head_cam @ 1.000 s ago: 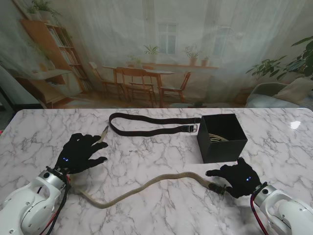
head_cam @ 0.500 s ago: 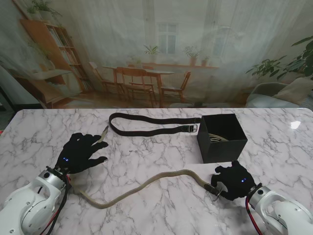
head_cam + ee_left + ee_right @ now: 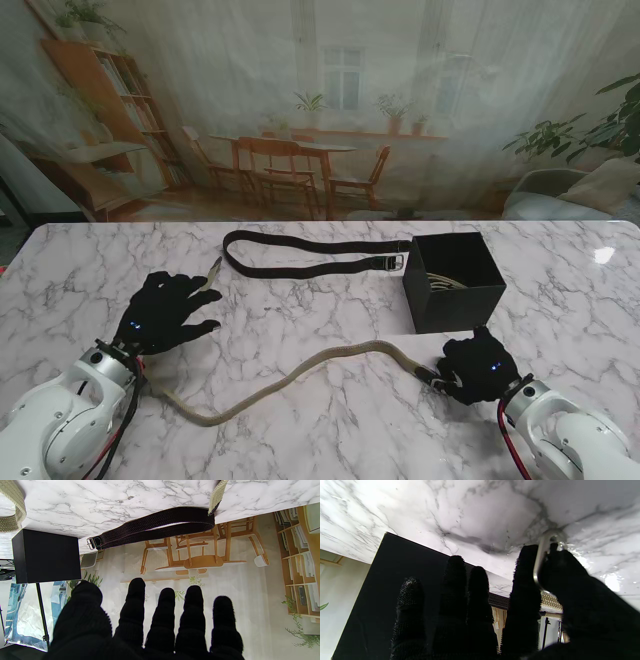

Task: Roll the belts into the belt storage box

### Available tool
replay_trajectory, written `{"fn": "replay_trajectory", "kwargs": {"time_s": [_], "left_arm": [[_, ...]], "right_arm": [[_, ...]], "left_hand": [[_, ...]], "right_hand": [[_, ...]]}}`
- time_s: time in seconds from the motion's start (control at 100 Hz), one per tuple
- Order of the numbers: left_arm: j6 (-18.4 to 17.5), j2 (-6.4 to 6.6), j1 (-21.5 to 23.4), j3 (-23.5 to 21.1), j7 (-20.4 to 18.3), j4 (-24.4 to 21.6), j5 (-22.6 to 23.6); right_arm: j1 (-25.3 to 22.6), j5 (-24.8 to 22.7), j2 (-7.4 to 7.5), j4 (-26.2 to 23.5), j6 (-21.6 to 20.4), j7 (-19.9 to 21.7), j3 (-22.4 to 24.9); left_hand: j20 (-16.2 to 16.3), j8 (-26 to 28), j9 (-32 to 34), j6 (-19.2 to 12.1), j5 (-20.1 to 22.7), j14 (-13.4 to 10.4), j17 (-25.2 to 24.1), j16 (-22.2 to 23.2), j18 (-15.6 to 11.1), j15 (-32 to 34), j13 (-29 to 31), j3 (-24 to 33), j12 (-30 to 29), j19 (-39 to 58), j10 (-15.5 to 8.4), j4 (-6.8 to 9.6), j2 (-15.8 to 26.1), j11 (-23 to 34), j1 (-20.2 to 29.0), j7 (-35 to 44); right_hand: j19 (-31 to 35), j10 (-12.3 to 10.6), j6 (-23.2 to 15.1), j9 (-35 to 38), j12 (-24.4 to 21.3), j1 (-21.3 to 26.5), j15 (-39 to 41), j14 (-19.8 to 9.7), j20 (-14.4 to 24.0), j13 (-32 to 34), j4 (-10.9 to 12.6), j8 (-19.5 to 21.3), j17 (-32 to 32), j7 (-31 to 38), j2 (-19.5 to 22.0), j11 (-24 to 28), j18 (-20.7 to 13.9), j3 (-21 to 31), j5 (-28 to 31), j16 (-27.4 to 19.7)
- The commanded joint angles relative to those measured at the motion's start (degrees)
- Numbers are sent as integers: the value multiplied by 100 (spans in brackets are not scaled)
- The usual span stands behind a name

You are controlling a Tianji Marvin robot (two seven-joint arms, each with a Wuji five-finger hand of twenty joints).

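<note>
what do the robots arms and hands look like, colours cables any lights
Both arms have rounded white and silver shells. The left robot hand and the right robot hand are five-fingered and covered in black knit gloves, each with small blue lights glowing on its back. A black ring joins each wrist to its arm. Red and black cables run along both forearms. The right glove's fingers look nubby up close.

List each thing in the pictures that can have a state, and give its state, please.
Beige belt: unrolled, lying in a curve on the table.
Beige belt's buckle: pinched between thumb and forefinger.
Dark belt: unrolled, folded double, standing on its edge, untouched.
Belt storage box: open on top, something light already inside.
Right hand: partly open, holding the buckle end.
Left hand: open, fingers spread, holding nothing.
</note>
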Motion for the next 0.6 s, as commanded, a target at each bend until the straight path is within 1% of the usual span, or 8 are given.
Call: {"fn": "replay_trajectory", "kwargs": {"time_s": [0.0,0.16,0.32,0.39,0.42,0.45,0.48,0.59], "left_arm": [[-1,-8,-7,21,-79,13,4],[2,-6,-7,23,-83,12,12],[2,-4,-9,24,-70,19,25],[3,-4,-9,23,-61,22,28],[3,-4,-8,22,-58,22,29],[4,-4,-8,22,-57,22,29],[5,-4,-7,21,-55,23,29],[7,-4,-7,23,-44,24,37]], "right_arm": [[-24,-41,-19,3,32,31,-13],[-51,-43,-23,-40,68,120,-1],[-115,-48,-32,-108,112,195,56],[-152,-40,-39,-141,125,216,93],[-168,-39,-42,-157,129,226,110],[-188,-42,-43,-181,126,245,133],[-211,-51,-43,-216,113,285,161],[-298,-156,-35,-352,103,458,248]], "left_hand": [[72,65,-92,149,-3,50,-108,30,182,71,-18,-107,85,104,29,-99,260,57,120,-1],[75,67,-95,142,8,48,-110,29,179,70,-19,-109,85,105,23,-100,262,56,120,5],[75,68,-101,147,7,50,-108,29,177,68,-25,-110,85,105,30,-100,263,54,117,6],[75,68,-97,143,5,49,-109,29,175,69,-23,-105,85,104,30,-99,267,56,125,5],[74,68,-100,150,6,54,-110,29,172,68,-28,-106,85,103,32,-99,264,55,125,5],[73,68,-98,146,4,50,-111,30,174,70,-22,-108,85,101,31,-99,265,56,123,5],[73,68,-97,140,5,54,-112,30,178,71,-22,-112,85,100,31,-100,261,57,117,5],[74,69,-98,140,4,41,-108,33,173,76,-14,-108,86,103,23,-99,266,58,120,5]], "right_hand": [[-6,-19,170,54,40,-105,29,146,66,61,85,-101,-77,151,259,45,261,106,242,21],[0,-5,346,27,35,-247,12,155,59,34,114,-108,-87,-50,337,-18,266,41,-10,18],[17,59,721,-140,35,-459,-39,168,40,-41,252,10,-106,-949,464,-145,258,-146,-557,5],[14,83,954,-207,20,-577,-53,172,38,-70,415,120,-109,-1602,546,-164,248,-113,-740,-1],[12,88,1096,-248,12,-665,-67,178,39,-92,633,176,-112,-1977,584,-178,248,-52,-846,-8],[11,90,1193,-287,3,-685,-83,181,39,-109,742,259,-113,-2245,485,-192,248,-4,-1006,-17],[-7,96,1297,-347,-19,-587,-111,168,33,-126,728,268,-121,-2568,217,-221,243,164,-1215,-34],[-24,103,1616,-529,-52,-568,-180,143,29,-194,686,108,-124,-3071,-40,-274,205,308,-1897,-71]]}}
